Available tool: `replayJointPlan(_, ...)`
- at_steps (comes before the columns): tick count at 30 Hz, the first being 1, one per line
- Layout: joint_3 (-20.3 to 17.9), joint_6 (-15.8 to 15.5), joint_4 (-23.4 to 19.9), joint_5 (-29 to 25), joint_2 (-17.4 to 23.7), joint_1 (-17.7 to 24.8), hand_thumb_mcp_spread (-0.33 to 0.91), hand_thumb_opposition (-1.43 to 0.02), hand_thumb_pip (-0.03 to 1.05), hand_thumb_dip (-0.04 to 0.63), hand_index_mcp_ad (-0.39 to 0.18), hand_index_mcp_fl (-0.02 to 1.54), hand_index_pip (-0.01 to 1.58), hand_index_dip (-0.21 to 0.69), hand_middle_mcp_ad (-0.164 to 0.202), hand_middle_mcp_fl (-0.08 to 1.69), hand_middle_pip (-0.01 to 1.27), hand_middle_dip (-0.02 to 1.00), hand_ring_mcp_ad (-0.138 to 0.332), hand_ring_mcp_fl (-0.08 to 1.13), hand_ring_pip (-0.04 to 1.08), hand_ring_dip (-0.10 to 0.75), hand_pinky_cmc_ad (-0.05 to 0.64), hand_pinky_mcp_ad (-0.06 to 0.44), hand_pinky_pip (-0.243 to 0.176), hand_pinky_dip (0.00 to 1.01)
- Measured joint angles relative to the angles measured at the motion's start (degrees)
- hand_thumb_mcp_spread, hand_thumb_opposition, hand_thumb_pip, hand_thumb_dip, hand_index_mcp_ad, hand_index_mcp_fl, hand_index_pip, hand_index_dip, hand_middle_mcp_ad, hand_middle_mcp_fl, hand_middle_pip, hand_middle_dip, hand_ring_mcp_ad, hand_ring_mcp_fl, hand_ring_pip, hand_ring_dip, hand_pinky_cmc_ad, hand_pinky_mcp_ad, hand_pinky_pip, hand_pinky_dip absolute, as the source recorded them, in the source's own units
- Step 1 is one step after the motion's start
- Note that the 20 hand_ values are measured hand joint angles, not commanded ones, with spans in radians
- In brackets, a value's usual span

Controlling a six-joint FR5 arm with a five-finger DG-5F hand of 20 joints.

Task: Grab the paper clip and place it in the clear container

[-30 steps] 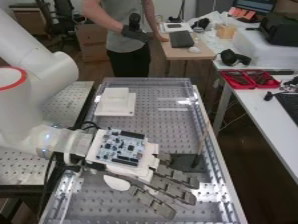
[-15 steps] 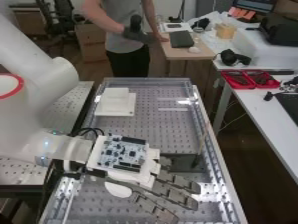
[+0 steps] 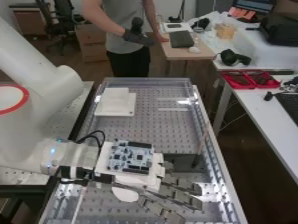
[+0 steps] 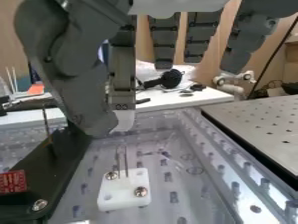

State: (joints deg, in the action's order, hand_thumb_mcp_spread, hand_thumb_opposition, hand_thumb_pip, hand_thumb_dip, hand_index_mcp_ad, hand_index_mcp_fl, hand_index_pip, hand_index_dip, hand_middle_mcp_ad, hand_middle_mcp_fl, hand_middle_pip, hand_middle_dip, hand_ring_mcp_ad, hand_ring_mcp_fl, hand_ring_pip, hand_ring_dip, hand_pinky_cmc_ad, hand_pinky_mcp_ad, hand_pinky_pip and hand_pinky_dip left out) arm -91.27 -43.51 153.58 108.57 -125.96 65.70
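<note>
Presently, the task stands at its start, as I judge it: nothing is grasped and nothing placed. My hand (image 3: 148, 181) is empty, its thumb and index finger bent together and the other fingers straight, over the near part of the bench (image 3: 154, 129). Two thin wires, which I take for the paper clip (image 4: 126, 162), stand upright in a white block (image 4: 114, 198) fixed by screws (image 4: 140, 191). Left to do: the grasp, the lift, the carry and the release. Which thing is the clear container I cannot tell.

As to surroundings, a dark base (image 3: 184, 163) with a thin upright rod (image 3: 201, 145) stands toward the right, close to my fingers. The base carries a small red part (image 4: 12, 182) and stands near the white block. I judge the rod the chief obstacle; a sideways sweep could strike it. A white stack (image 3: 116, 103) sits at the far left, well apart, and should not hinder the work.
</note>
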Motion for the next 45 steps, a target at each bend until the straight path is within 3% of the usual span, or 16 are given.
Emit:
replayJointPlan(7, 0.37, -0.43, 0.37, 0.16, -0.22, -0.28, 0.42, -0.85, 0.75, 0.283, -0.152, 0.32, 1.51, 0.096, 0.091, 0.05, 0.14, 0.20, 0.122, 0.01, 0.08, 0.126, 0.333, 0.278, -0.042, 0.27)
replayJointPlan(45, 1.02, -0.54, 1.57, 0.10, -1.26, -0.42, 0.43, -0.85, 0.77, 0.300, -0.162, 0.24, 1.52, 0.096, 0.075, 0.05, 0.14, 0.20, 0.115, 0.01, 0.08, 0.126, 0.316, 0.260, -0.026, 0.24)
